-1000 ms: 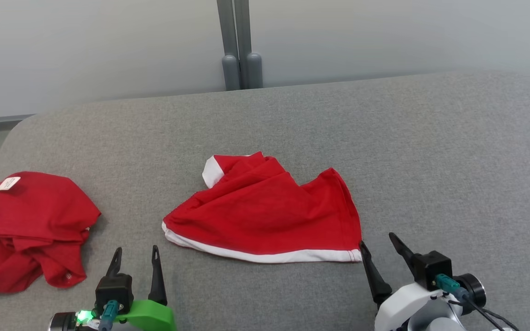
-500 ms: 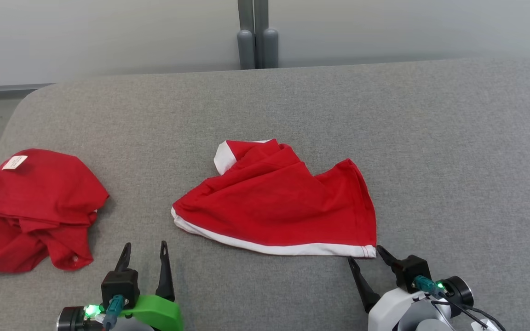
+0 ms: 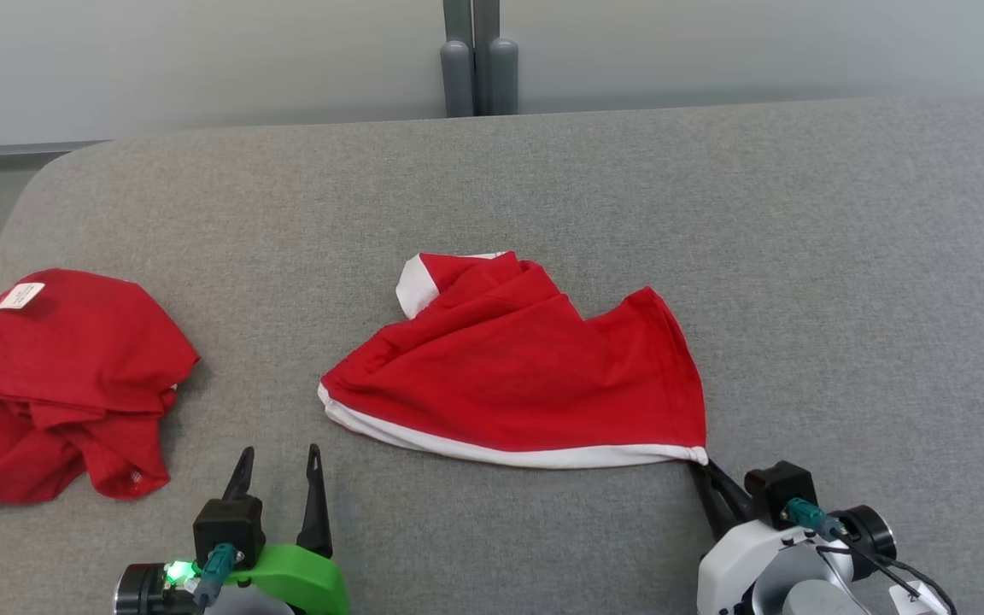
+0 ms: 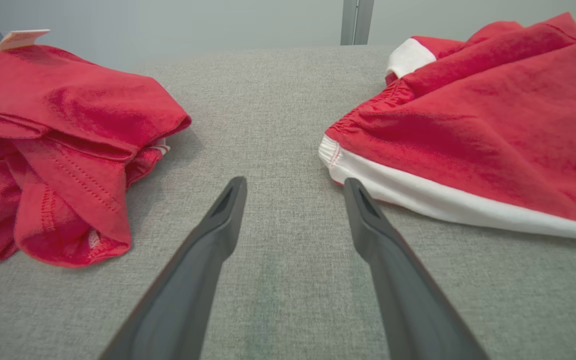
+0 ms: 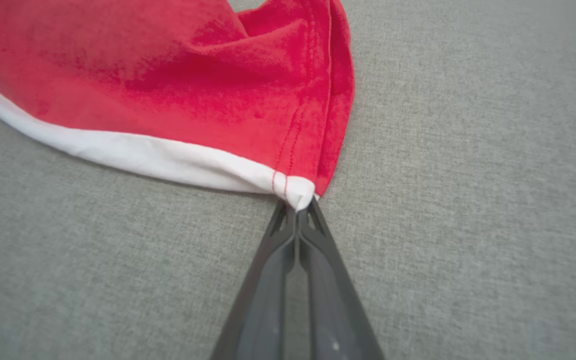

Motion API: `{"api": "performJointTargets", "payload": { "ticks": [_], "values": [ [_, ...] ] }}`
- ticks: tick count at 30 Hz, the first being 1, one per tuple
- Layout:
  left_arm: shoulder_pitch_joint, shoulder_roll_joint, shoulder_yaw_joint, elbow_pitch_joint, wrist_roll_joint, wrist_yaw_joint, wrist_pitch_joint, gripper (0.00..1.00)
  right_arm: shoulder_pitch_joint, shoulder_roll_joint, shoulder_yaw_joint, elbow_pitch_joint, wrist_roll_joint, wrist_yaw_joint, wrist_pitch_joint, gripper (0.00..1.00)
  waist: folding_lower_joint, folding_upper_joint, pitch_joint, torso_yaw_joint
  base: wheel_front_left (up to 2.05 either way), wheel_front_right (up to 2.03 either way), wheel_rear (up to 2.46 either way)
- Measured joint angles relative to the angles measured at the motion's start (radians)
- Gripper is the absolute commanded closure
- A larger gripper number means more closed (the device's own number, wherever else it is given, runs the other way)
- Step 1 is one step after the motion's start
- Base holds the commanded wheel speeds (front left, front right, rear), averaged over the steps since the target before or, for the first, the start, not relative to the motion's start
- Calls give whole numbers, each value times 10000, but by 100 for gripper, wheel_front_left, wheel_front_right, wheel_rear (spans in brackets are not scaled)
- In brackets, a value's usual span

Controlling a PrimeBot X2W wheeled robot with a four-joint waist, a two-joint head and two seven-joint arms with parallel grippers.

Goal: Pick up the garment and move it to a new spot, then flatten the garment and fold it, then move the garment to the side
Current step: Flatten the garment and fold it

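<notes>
Where it gaped before, right tool (image 3: 707, 468) now pinches garment (image 3: 526, 376) corner, left tool (image 3: 280, 451) spread, empty, pile (image 3: 65, 359) cropped at left.

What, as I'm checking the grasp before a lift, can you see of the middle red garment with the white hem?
The red garment looks like knit cloth, crumpled into a fan with folds bunched at its far left. A white band edges its near side, and a white cuff shows at the far end. It lies on the grey padded surface. The right gripper is shut on its near right corner, where red stitching crosses the band. The open left gripper stands apart from it.
</notes>
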Motion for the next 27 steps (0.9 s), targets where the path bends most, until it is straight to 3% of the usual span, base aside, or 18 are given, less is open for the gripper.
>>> {"api": "performJointTargets", "payload": {
  "ticks": [5, 20, 27],
  "values": [
    [-8, 2, -232, 125, -203, -280, -2, 0, -5, -4, -694, -159, -203, 0, 0, 100, 0, 0, 15, -77, 0, 0, 0],
    [-225, -8, -934, 610, -650, -1814, 0, 0, -201, -6, -1687, -374, -623, 0, 0, 100, 0, 0, 216, -571, 0, 0, 0],
    [-393, -8, -986, 771, -660, -1987, 0, 0, -206, -6, -1833, -387, -681, 0, 0, 100, 0, 0, 383, -767, 0, 0, 0]
  ]
}}
